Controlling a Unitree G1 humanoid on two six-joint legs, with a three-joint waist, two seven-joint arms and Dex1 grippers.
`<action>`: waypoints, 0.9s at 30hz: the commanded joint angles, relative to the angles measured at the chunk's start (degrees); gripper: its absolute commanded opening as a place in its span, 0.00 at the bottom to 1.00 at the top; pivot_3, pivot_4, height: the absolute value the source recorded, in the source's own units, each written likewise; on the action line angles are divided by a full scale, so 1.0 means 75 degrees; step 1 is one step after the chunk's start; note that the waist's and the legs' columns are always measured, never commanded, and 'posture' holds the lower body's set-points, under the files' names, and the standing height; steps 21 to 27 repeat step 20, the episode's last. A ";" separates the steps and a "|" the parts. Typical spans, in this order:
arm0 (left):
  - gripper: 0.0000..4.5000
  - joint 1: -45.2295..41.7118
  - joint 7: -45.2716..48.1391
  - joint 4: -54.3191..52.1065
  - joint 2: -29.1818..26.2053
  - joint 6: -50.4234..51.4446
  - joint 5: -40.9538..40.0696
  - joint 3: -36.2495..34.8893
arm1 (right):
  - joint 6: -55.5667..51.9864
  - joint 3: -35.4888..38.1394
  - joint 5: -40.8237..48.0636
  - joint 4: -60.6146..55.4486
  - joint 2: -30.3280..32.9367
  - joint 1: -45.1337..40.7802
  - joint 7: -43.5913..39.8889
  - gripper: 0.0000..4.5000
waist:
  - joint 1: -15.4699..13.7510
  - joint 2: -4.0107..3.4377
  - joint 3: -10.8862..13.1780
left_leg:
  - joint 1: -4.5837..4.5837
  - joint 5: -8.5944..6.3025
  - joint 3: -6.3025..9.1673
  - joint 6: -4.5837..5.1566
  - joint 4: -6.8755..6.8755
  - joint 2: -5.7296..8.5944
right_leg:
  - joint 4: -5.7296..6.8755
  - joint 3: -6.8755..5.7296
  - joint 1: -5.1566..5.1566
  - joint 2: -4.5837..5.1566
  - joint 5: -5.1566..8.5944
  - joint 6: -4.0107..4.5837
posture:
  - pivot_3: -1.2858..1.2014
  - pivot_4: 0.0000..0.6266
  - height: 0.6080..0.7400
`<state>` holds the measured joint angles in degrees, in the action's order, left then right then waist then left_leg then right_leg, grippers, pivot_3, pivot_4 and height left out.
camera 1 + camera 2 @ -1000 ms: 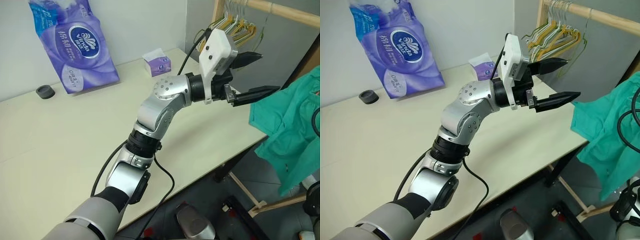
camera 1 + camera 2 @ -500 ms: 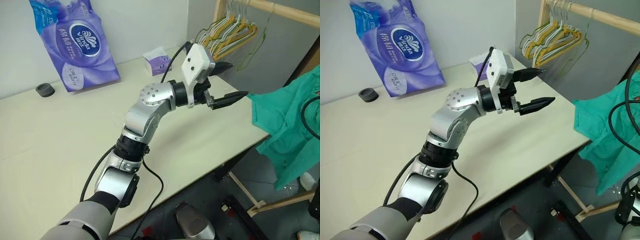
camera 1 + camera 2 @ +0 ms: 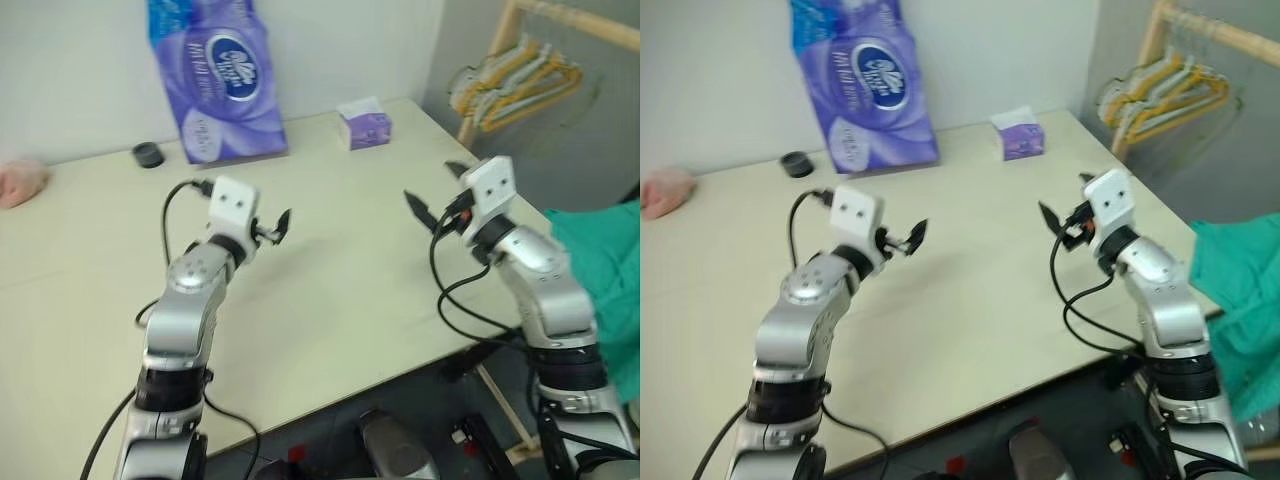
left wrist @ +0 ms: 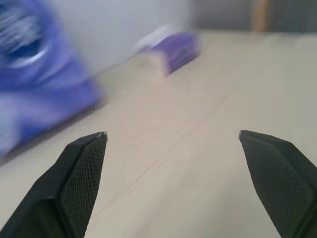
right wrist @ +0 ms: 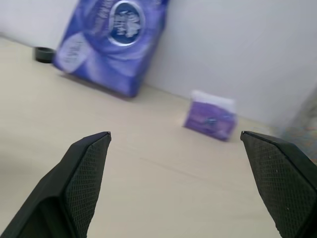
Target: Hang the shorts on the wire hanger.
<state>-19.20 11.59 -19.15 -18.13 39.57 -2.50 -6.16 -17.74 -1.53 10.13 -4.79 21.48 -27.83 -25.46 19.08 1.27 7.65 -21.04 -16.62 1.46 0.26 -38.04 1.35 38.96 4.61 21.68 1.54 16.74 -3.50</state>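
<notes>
Shorts (image 3: 600, 270) hang off worktop (image 3: 330, 290) edge at right, near right claw (image 3: 432, 200). Both claws spread, empty; left claw (image 4: 171, 144) well apart. Risk: swinging arm snags cloth, drags it down.

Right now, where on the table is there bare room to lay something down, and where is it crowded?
The table is bare between the left hand and right hand, and on to its near edge. Crowded at the wall: purple tissue pack, black cap, small tissue box, pink cloth. Shorts hang past the right edge.
</notes>
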 commanded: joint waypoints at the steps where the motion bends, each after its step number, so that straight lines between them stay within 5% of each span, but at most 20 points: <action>1: 1.00 0.0715 -0.1111 -0.0911 0.0623 0.0058 0.0234 -0.0707 | 0.0772 -0.0291 -0.0074 0.0719 -0.0602 0.0088 -0.0032 1.00 | -0.0382 0.0002 -0.0006 | -0.0005 0.0000 0.0004 -0.0001 -0.0003 0.0001 | 0.0000 -0.0008 0.0002 0.0006 0.0000 0.0001 | 0.45 0.10 1.00; 13: 1.00 0.2680 -0.2359 -0.1175 0.1475 -0.0847 0.0425 -0.1825 | 0.2000 -0.0538 0.0018 0.2674 -0.1936 -0.0287 -0.0515 1.00 | -0.1899 0.0023 -0.0075 | -0.0111 0.0041 0.0101 -0.0070 -0.0021 0.0009 | 0.0000 -0.0107 0.0083 0.0010 -0.0054 0.0090 | 0.51 0.09 1.00; 19: 1.00 0.2436 -0.2012 -0.1019 0.1204 -0.1159 0.0244 -0.1750 | 0.2287 -0.0503 -0.0048 0.3171 -0.2008 -0.0629 -0.0654 1.00 | -0.2254 0.0050 -0.0099 | -0.0105 0.0080 0.0152 -0.0101 -0.0020 -0.0002 | 0.0004 -0.0141 0.0077 -0.0022 -0.0085 0.0141 | 0.53 0.10 1.00; 27: 1.00 0.2387 -0.1920 -0.0962 0.1113 -0.1217 0.0257 -0.1669 | 0.2312 -0.0486 -0.0052 0.3214 -0.2009 -0.0653 -0.0648 1.00 | -0.2254 0.0050 -0.0099 | -0.0105 0.0085 0.0156 -0.0106 -0.0020 -0.0004 | 0.0005 -0.0143 0.0076 -0.0025 -0.0088 0.0146 | 0.53 0.10 1.00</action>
